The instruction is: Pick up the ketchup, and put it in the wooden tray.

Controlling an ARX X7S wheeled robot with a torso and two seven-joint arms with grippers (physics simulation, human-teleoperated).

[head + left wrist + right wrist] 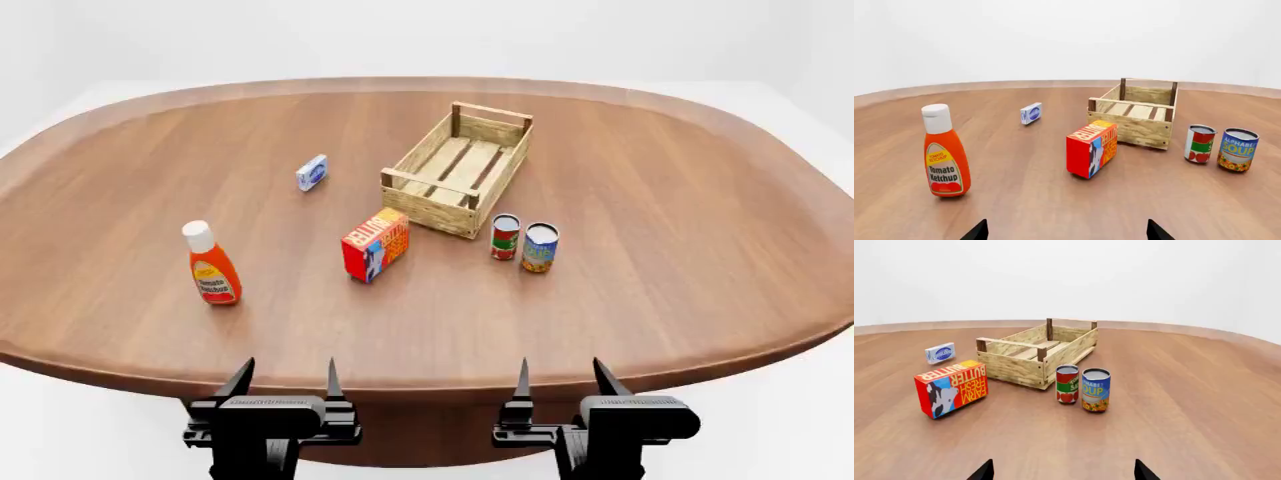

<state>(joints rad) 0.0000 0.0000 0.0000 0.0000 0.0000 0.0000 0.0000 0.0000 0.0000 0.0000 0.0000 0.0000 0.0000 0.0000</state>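
The ketchup (211, 266), an orange-red squeeze bottle with a white cap, stands upright on the table's left side; it also shows in the left wrist view (945, 152). The wooden tray (430, 195), a light slatted crate, sits empty past the table's middle, and shows in the left wrist view (1134, 127) and the right wrist view (1014, 367). My left gripper (284, 381) is open and empty at the near table edge, well short of the ketchup. My right gripper (561, 379) is open and empty at the near edge too.
A red-orange butter box (375, 245) stands between the ketchup and the tray. Two small cans (506, 237) (541, 247) stand by the tray's near right corner. A small blue-white box (311, 172) lies left of the tray. The oval wooden table (694, 220) spreads wide around them.
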